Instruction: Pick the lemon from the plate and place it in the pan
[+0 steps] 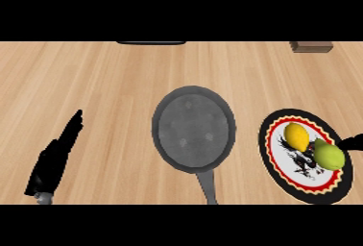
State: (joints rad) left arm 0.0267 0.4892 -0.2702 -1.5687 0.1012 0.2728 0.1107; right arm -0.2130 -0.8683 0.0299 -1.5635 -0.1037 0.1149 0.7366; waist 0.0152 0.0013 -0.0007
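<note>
While the lemon [297,136] lies untouched on the plate [278,126] at the right of the frame, we take the step in hand to be the reach and grasp.

Head view, the only one:
- Left hand [55,156] at lower left, fingers straight and together, pointing up the frame, holding nothing. Well apart from everything; we read it as resting.
- Right hand [352,141]: only a black sliver shows at the right edge, just beside the plate. We cannot tell whether it is spread or closed.
- Lemon on the plate's upper half, yellow, long axis running up and down the frame. A lime [328,154] sits just below and right of it, touching or nearly so; we cannot tell which.
- Pan [193,129] at centre, nothing in it, handle running to the lower edge. Plate near its right side, not touching.
- Far edge: a dark object [151,43] at top centre, a brown block [310,46] at top right. Neither matters here.

How we would do it well, as a judgement:
- Use the right hand; it is nearest.
- Come at the lemon from its upper left side, away from the lime, so the fingers do not nudge the lime or close on it by mistake.
- Close across the lemon's short axis; a rounded fruit may roll.
- Lift clear of the plate's rim before moving left, then lower over the pan's middle.
</note>
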